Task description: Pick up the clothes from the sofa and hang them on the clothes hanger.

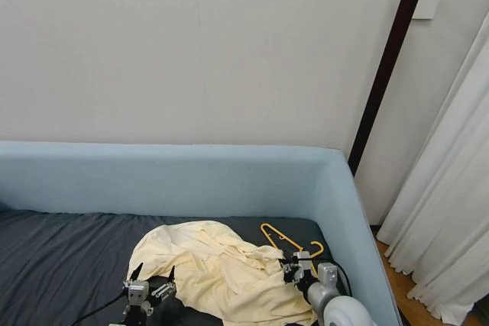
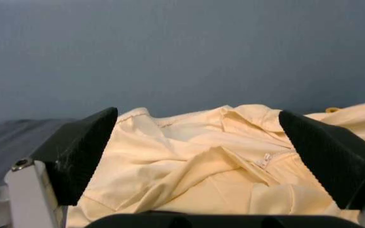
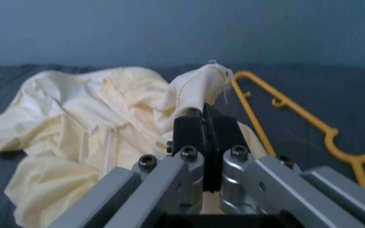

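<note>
A pale yellow shirt (image 1: 214, 269) lies crumpled on the dark seat of the sofa (image 1: 61, 257). Its collar and folds show close up as the shirt (image 2: 220, 175) in the left wrist view. My left gripper (image 1: 151, 279) stands open at the shirt's near left edge, black fingertips (image 2: 81, 152) wide apart. My right gripper (image 1: 293, 268) is shut on a pinched fold of the shirt (image 3: 198, 90) at its right side, lifting that fold a little. A yellow hanger (image 1: 286, 240) lies on the seat just beyond the shirt, seen again as the hanger (image 3: 284, 109) beside the pinched fold.
The sofa's light blue backrest (image 1: 168, 177) and right armrest (image 1: 355, 234) enclose the seat. A dark wooden post (image 1: 386, 66) and white curtains (image 1: 451, 211) stand to the right. The seat's left part is bare.
</note>
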